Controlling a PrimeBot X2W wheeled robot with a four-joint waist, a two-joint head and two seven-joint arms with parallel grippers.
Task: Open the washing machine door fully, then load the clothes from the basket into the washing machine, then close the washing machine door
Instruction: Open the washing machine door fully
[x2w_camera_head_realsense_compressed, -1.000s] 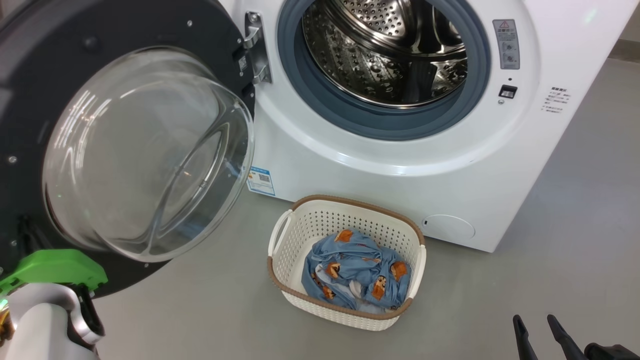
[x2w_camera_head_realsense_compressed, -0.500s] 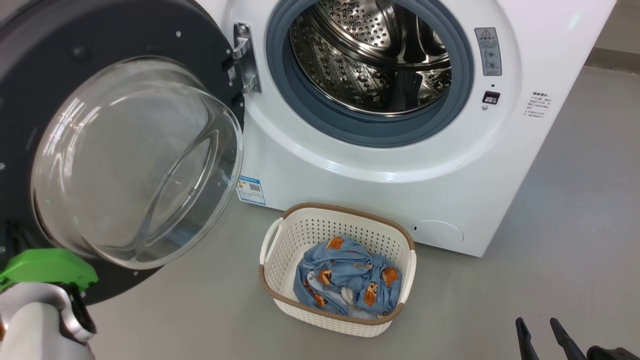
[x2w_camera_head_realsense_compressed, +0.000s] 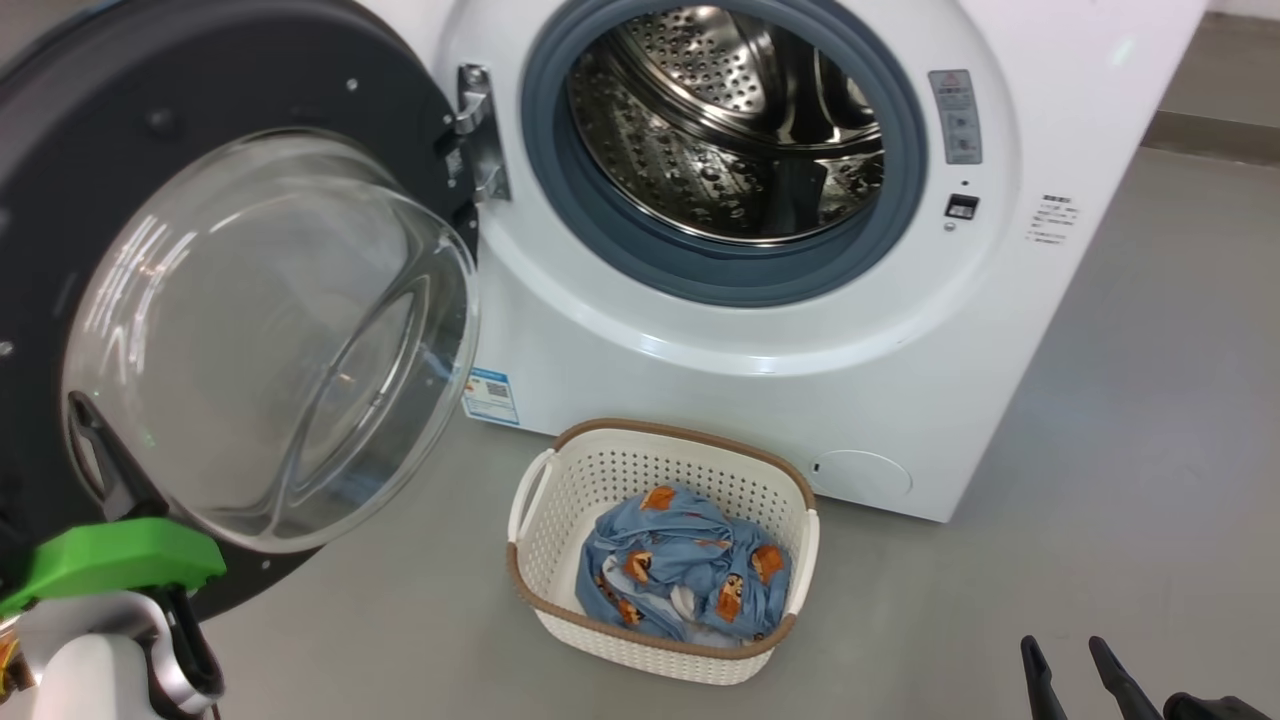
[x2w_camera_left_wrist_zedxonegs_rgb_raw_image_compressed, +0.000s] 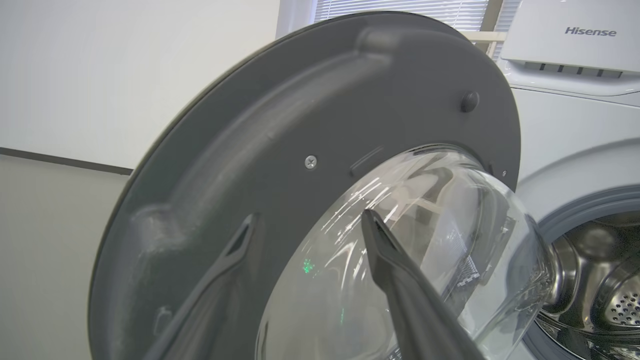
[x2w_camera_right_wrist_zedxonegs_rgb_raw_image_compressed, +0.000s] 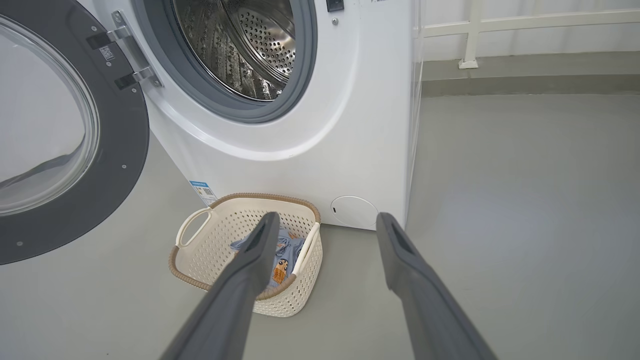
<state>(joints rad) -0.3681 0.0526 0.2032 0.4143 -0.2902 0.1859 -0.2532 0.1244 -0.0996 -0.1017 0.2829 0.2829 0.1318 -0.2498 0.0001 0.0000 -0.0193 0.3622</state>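
The washing machine (x2w_camera_head_realsense_compressed: 700, 340) stands with its steel drum (x2w_camera_head_realsense_compressed: 720, 130) exposed. The washing machine door (x2w_camera_head_realsense_compressed: 200, 90) is swung out to the left, dark grey inner face and glass bowl toward me. My left gripper (x2w_camera_left_wrist_zedxonegs_rgb_raw_image_compressed: 308, 217) is open right at that inner face, one fingertip over the grey ring, the other over the glass; one of its fingers (x2w_camera_head_realsense_compressed: 115, 465) shows before the bowl. On the floor in front sits the basket (x2w_camera_head_realsense_compressed: 680, 432) with the clothes (x2w_camera_head_realsense_compressed: 680, 565) bundled inside. My right gripper (x2w_camera_head_realsense_compressed: 1062, 650) hangs open and empty, low right of the basket (x2w_camera_right_wrist_zedxonegs_rgb_raw_image_compressed: 265, 196) and the clothes (x2w_camera_right_wrist_zedxonegs_rgb_raw_image_compressed: 285, 255).
Grey floor (x2w_camera_head_realsense_compressed: 1100, 450) stretches to the right of the machine and around the basket. A round cover (x2w_camera_head_realsense_compressed: 860, 472) and a blue label (x2w_camera_head_realsense_compressed: 490, 396) sit low on the machine's front. A white rail (x2w_camera_right_wrist_zedxonegs_rgb_raw_image_compressed: 500, 22) runs along the back wall.
My left gripper has gone from shut to open, and one finger now shows against the glass bowl. The head camera has shifted, sliding the whole scene left and down. The right gripper stays open.
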